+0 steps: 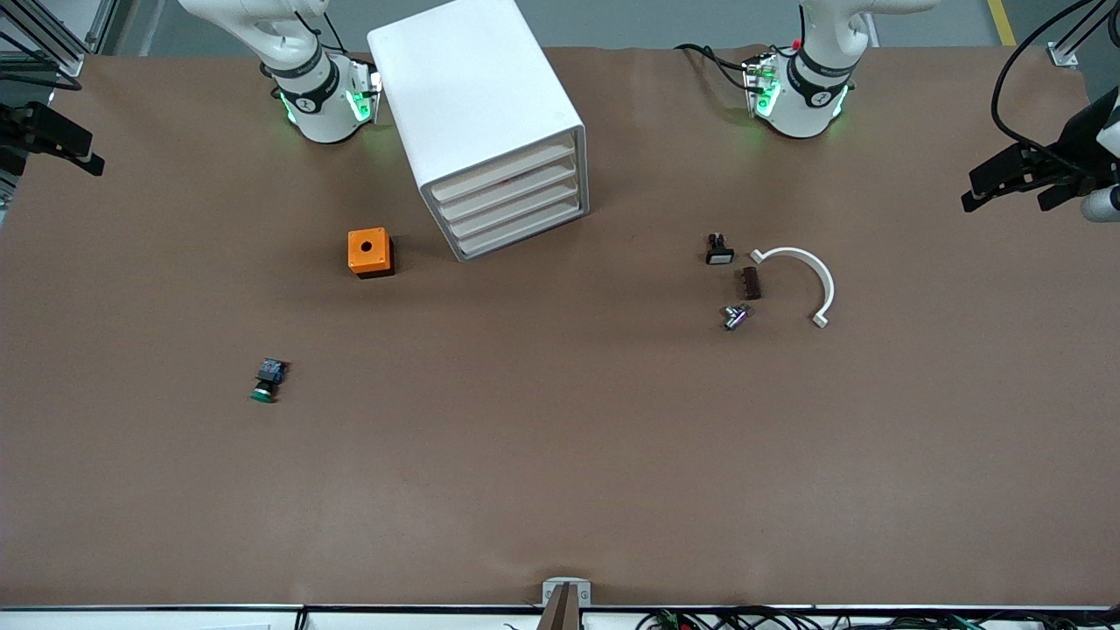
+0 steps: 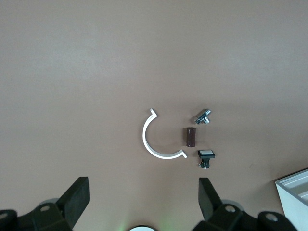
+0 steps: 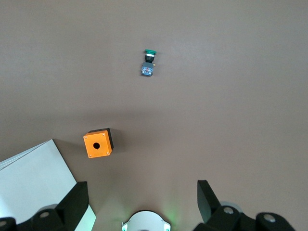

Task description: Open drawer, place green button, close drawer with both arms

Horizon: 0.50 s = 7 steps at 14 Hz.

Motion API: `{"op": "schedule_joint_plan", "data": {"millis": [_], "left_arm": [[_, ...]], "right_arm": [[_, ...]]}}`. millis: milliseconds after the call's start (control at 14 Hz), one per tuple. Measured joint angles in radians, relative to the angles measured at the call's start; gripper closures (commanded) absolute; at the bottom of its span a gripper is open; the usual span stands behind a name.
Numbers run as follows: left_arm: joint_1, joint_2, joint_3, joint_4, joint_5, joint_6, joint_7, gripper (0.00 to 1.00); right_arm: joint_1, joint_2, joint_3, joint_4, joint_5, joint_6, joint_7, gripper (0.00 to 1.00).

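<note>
Drawer cabinet (image 1: 490,122) standing on the brown tabletop (image 1: 560,472) between the two arm bases, all four drawers shut. Green-capped button (image 1: 267,381) lying on its side, well nearer the front camera than the cabinet, toward the right arm's end. Orange box (image 1: 369,252) just beside the cabinet, on that same end. Toward the left arm's end of the cabinet: white curved clip (image 1: 801,280), black button with white face (image 1: 718,251), brown block (image 1: 750,283), small metal part (image 1: 735,316), clustered close. Left hand (image 2: 143,204) released, fingers spread, raised over that cluster. Right hand (image 3: 142,202) released too, fingers apart, raised over tabletop near the orange box, nothing held.
</note>
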Motion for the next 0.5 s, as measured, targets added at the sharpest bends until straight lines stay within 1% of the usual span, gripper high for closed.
{"op": "schedule_joint_plan", "data": {"millis": [498], "left_arm": [[0.007,0.000,0.002,0.001,0.000,0.000,0.000,0.00]], "right_arm": [[0.000,0.000,0.001,0.000,0.000,0.000,0.000,0.00]]}}
